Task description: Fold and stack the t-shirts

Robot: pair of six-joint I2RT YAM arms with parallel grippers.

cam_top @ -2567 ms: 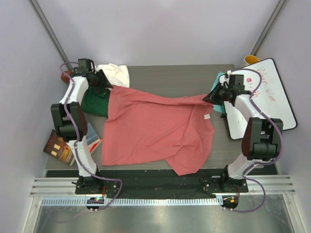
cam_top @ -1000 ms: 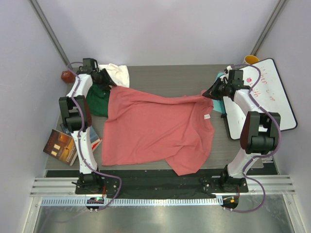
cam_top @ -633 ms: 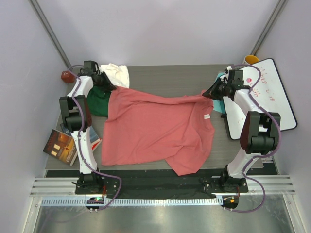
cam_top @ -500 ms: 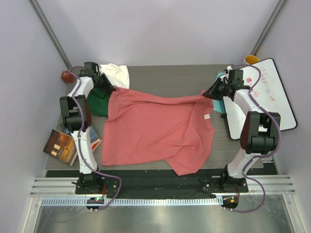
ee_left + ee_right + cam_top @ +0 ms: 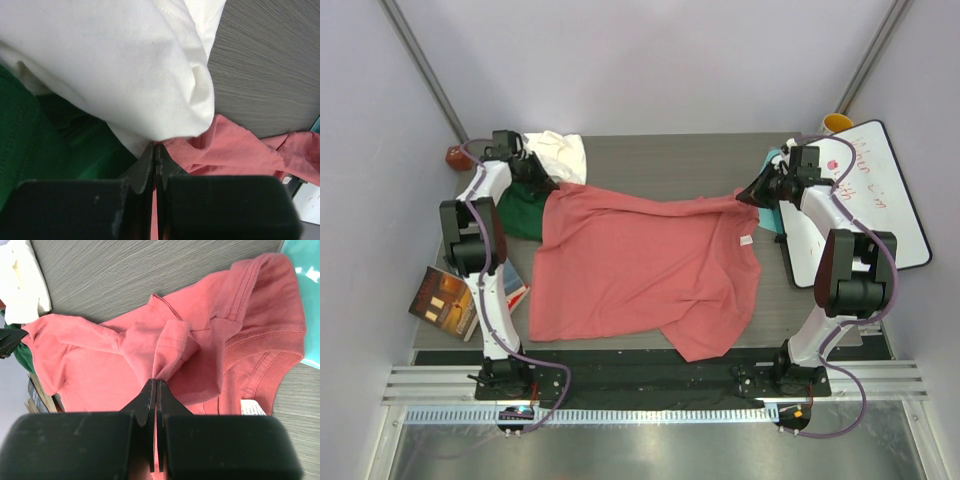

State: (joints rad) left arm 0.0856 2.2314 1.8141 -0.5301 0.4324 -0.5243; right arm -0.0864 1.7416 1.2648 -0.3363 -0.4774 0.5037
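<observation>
- Salmon-pink t-shirt (image 5: 640, 265): laid out unfolded across the middle of the worktop (image 5: 670, 155).
- Left gripper (image 5: 154, 150): jaws clamped on the shirt's far-left corner.
- Right gripper (image 5: 156, 382): jaws clamped on a bunched fold near the collar.
- Dark green t-shirt (image 5: 518, 212) and cream-white t-shirt (image 5: 558, 152): heaped at the far left.

Grey wood-grain tabletop (image 5: 670, 150). Salmon-pink t-shirt (image 5: 640, 270) spread across middle; dark green t-shirt (image 5: 525, 218), cream-white t-shirt (image 5: 560, 152) bunched far left; whiteboard (image 5: 890, 190) overhanging right edge.
</observation>
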